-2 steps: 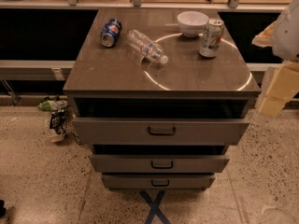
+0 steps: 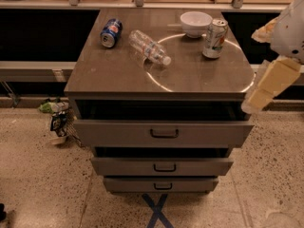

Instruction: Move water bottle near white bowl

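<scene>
Right of the cabinet, my claw (image 2: 259, 96): it hangs in the air off the right edge of the cabinet top, well above the level of that edge, pale cream against the dark background. It touches nothing on the top.
Claw state: it is fully open. The bottle is not in it.
Water bottle (image 2: 148, 47): it lies on its side near the middle of the cabinet top, slanted, with its white cap pointing toward the front right. It is well apart from my claw.
White bowl (image 2: 195, 23): it stands upright at the back of the top, right of centre. The bottle lies to its left and nearer the front, clear of it.
Silver-green can (image 2: 214, 38): upright, just beside the bowl on its right and slightly nearer the front.
Blue can (image 2: 110, 33): on its side at the back left, near the bottle's base end but not touching it.
Cabinet top (image 2: 109, 75): grey-brown, with a bright curved line of light running across it.
Drawers (image 2: 164, 133): three, stacked below the top, each one with a dark handle.
Floor: speckled, with a blue tape cross (image 2: 157, 210) in front of the cabinet.
</scene>
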Controlling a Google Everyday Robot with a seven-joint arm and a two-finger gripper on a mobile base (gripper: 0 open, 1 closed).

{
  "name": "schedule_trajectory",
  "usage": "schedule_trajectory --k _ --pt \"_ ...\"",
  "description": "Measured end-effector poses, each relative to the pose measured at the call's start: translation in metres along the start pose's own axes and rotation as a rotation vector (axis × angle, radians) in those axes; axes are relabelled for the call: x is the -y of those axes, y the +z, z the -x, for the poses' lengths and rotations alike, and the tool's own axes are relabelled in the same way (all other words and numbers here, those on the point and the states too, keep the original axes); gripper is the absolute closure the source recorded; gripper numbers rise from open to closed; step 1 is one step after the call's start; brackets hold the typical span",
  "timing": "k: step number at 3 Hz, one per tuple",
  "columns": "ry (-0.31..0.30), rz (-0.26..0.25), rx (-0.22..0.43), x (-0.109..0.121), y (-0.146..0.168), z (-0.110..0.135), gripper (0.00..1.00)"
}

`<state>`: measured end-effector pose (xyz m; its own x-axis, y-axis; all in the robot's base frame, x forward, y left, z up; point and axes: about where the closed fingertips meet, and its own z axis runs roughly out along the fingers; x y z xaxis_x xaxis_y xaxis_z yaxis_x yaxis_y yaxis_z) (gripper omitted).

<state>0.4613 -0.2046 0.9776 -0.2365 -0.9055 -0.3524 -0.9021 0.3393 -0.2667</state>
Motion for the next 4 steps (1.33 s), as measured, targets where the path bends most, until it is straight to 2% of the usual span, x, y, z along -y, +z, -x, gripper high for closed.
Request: schedule_trajectory --k 1,2,3,4 --pt "0.107 -0.067 0.160 0.024 0.010 0.029 0.00" --pt "0.202 -0.074 0.347 0.043 0.038 0.063 0.00" --pt "0.277 -0.067 0.542 0.052 0.064 0.095 0.00" --pt "0.316 -0.101 0.675 0.056 0.085 0.116 0.00"
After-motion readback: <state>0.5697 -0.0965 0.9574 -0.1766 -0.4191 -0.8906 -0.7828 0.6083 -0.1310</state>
